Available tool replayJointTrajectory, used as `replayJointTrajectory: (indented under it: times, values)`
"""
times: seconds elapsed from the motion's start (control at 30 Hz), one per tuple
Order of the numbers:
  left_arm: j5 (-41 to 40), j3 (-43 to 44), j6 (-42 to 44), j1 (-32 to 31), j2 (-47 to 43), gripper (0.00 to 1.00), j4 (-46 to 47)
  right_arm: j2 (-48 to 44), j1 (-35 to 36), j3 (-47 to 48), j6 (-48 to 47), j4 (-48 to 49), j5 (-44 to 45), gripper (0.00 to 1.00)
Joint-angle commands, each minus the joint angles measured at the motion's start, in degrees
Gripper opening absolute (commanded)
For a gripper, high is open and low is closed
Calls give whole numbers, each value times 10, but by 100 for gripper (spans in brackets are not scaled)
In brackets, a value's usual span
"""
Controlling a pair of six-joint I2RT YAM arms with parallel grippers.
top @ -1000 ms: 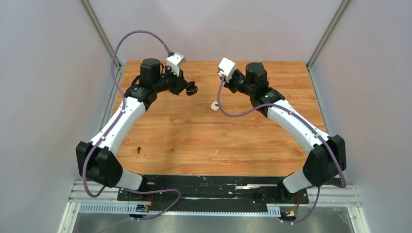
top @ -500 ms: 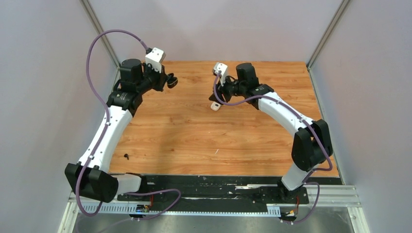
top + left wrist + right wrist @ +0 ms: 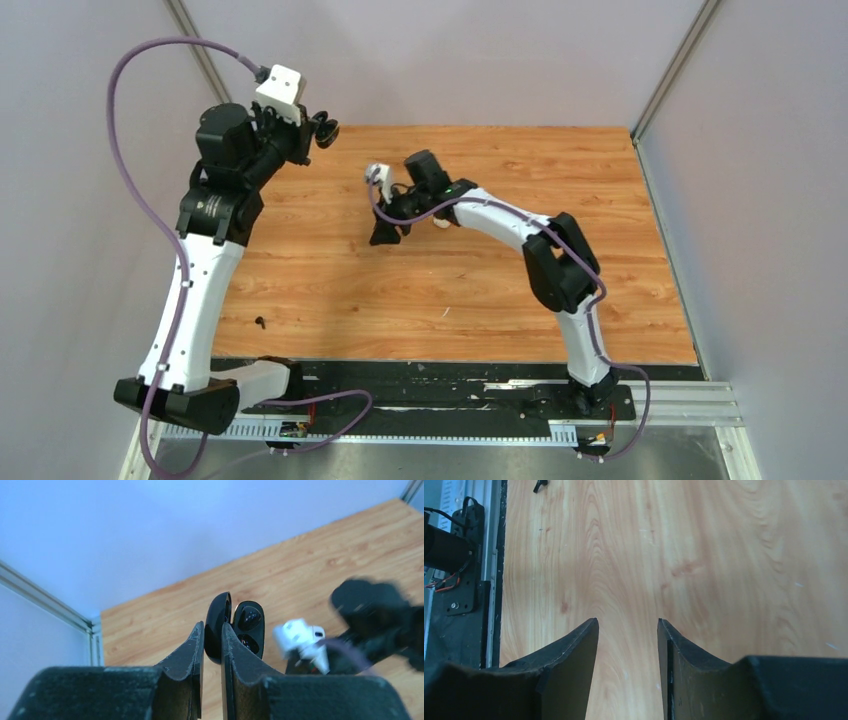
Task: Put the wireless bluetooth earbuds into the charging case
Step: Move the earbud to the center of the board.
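My left gripper (image 3: pixel 322 130) is shut on the lid of an open black charging case (image 3: pixel 248 625) and holds it high over the table's far left corner. In the left wrist view my gripper (image 3: pixel 212 625) pinches the lid; the case's two dark glossy wells face right. My right gripper (image 3: pixel 383 232) is open and empty, low over the wooden table (image 3: pixel 470 290) left of centre; its fingers (image 3: pixel 579 640) frame bare wood. One black earbud (image 3: pixel 260 322) lies near the front left and also shows in the right wrist view (image 3: pixel 540 485). The other earbuds are not in view.
A small white item (image 3: pixel 437 222) lies mid-table, partly hidden behind the right forearm. A pale sliver (image 3: pixel 446 312) lies near the front centre. Grey walls enclose the table on three sides. The black mounting rail (image 3: pixel 459 595) runs along the near edge.
My left arm has lifted and drawn back to the left with the black case. My right arm has swung left and down past the white item, over the table's middle.
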Motion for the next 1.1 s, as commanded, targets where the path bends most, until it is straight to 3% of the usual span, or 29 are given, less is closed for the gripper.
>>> replayJointTrajectory:
  times: [0.0,0.3,0.47,1.07]
  values:
    - [-10,49,-21,4,-35,0,-6,71,47,75,19,17,38,47]
    - [39,78,-6,7,-53,0,-7,225,164,257,61,66,114,60]
    - [51,72,-21,7,-71,0,-6,272,217,301,57,102,164,58]
    - [106,-15,-73,16,-145,0,-2,402,303,421,44,226,270,51]
